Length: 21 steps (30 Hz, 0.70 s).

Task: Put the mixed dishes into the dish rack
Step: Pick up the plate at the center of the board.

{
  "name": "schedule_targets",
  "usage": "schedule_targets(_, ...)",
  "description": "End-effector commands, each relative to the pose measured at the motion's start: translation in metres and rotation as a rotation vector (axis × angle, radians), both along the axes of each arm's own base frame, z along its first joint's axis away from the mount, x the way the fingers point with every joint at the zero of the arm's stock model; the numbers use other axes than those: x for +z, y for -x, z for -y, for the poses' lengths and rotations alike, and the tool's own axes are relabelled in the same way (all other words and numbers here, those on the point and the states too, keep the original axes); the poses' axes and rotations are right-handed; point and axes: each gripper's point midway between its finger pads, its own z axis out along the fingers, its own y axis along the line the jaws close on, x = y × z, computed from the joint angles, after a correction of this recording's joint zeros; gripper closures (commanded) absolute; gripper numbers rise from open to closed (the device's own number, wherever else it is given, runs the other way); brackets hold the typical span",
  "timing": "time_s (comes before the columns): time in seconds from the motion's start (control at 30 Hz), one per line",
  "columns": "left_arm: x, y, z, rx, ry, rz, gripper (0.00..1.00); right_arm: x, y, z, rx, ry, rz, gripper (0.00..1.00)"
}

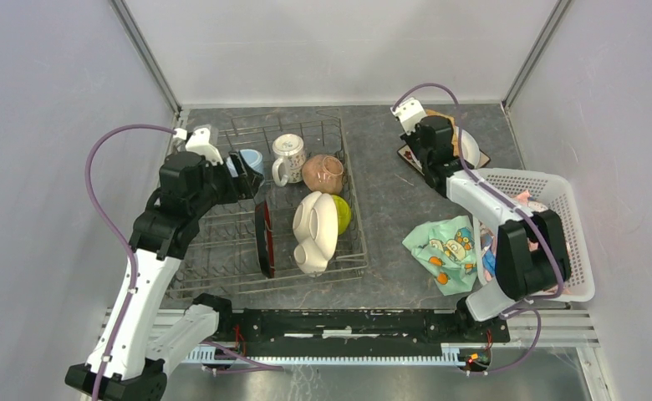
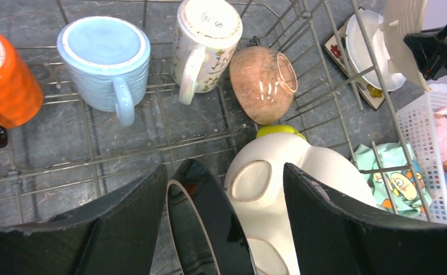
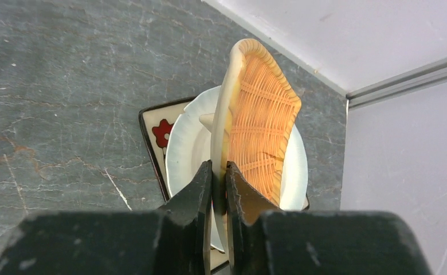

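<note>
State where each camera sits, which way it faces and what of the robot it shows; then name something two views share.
Top external: above and behind the robot, looking down at the table; shows the left arm, right arm and dish rack.
Left wrist: on the left arm, looking down into the rack; shows the open left gripper.
Right wrist: on the right arm, looking down; shows the right gripper shut on the woven tan plate.
Shared: both wrist views show that plate over the white plate.
</note>
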Motion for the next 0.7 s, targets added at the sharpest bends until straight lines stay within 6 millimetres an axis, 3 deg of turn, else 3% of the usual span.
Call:
schedule_targets(0.0, 0.037, -0.01, 0.017, -0.053, 0.09, 0.097, 0.19, 0.075, 0.006, -0.005, 0.054, -0.052, 0.198, 1.0)
schedule_targets(0.2, 0.06, -0.012, 0.036, -0.131, 0.181, 0.153, 0.17, 0.148, 0.031, -0.023, 0.161, -0.121, 0.375, 1.0)
schedule_targets(0.33, 0.073, -0.013, 0.047, -0.175, 0.242, 0.169, 0.17, 0.195, 0.061, -0.048, 0.305, -0.134, 0.504, 1.0)
schedule_targets(0.53, 0.086, -0.022, 0.049, -0.196, 0.207, 0.21, 0.17, 0.241, 0.126, -0.088, 0.562, -0.108, 0.715, 1.0)
schedule_targets(0.67, 0.099, -0.027, 0.055, -0.231, 0.195, 0.205, 0.16, 0.255, 0.162, -0.119, 0.723, -0.051, 0.789, 1.0)
